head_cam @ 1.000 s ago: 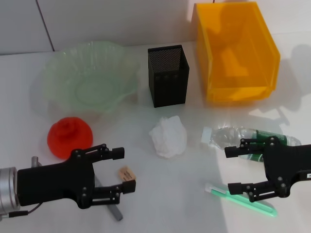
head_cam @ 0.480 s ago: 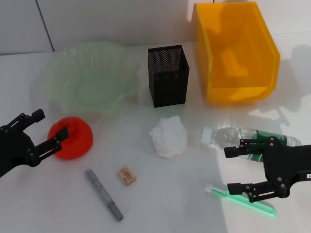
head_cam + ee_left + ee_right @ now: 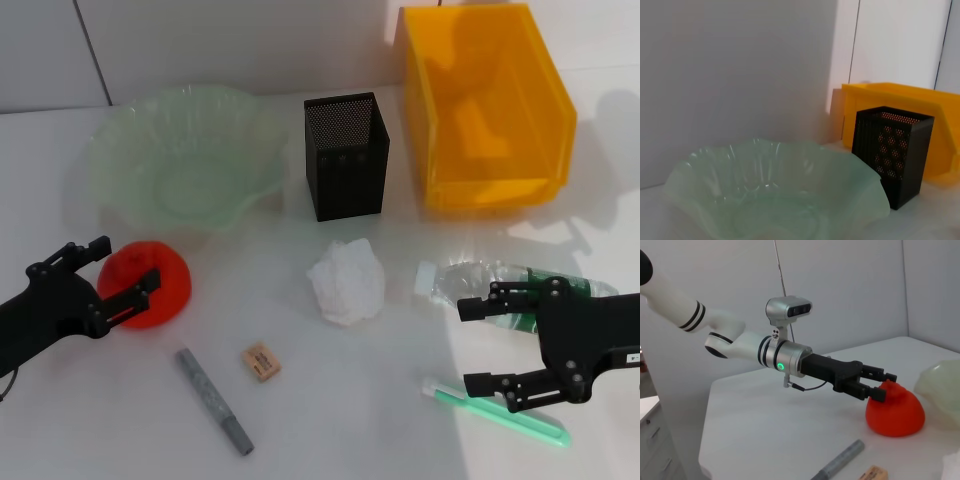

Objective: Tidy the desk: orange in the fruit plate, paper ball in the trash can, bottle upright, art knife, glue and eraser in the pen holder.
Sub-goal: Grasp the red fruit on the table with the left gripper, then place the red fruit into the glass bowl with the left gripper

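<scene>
The left claw (image 3: 112, 270), fingers apart, straddles the orange (image 3: 150, 283) on the white bench (image 3: 330, 400), just before the fruit plate (image 3: 180, 165). The right wrist view alone shows the left arm (green light lit) against grey walls. The right claw (image 3: 480, 345) hangs spread beside the fallen bottle (image 3: 470, 280).

No text, brand, number or sign can be read anywhere. The bottle (image 3: 520, 285) carries a green label, and the eraser (image 3: 260, 361) has faint print on its top face, but neither shows legible letters.
</scene>
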Controlling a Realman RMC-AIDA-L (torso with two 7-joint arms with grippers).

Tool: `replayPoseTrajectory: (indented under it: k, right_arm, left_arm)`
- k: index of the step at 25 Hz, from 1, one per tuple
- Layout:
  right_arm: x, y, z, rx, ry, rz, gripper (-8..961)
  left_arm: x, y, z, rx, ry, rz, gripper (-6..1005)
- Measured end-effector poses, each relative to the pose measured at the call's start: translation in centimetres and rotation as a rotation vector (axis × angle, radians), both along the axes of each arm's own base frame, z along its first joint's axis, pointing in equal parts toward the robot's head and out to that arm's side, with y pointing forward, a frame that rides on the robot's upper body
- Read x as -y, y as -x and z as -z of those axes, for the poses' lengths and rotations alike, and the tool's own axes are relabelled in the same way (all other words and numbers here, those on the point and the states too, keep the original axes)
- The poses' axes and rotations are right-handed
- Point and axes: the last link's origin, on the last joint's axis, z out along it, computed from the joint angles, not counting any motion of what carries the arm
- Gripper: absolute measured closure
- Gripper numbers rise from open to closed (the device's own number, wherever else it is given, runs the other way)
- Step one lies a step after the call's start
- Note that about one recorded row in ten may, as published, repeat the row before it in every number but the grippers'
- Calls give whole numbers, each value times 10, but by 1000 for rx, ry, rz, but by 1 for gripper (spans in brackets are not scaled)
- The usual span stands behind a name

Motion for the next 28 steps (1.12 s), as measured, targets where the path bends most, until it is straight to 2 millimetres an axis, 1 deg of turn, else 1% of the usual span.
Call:
replayPoseTrajectory:
  k: [8, 14, 19, 23, 24, 25, 28]
  right_arm:
    - [-2, 1, 1, 4, -5, -2, 181]
    - [-5, 1, 1, 11, -14, 0, 184]
    - [-7, 1, 2, 18, -20, 2, 187]
    - [-8, 1, 2, 19, -21, 2, 190]
    - [-8, 1, 3, 19, -22, 2, 190]
    - [-8, 1, 3, 19, -22, 2, 191]
    - [-7, 1, 3, 18, -22, 5, 193]
  left_arm:
    - [-9, 5, 9, -61, 11, -54, 285]
    - [-9, 5, 10, -68, 13, -50, 300]
    - [-6, 1, 9, -52, 29, -14, 313]
    - [-3, -5, 7, -26, 40, 27, 509]
    - [1, -10, 4, 0, 47, 69, 558]
    - [1, -10, 4, 0, 47, 69, 587]
    - [3, -19, -4, 41, 39, 132, 673]
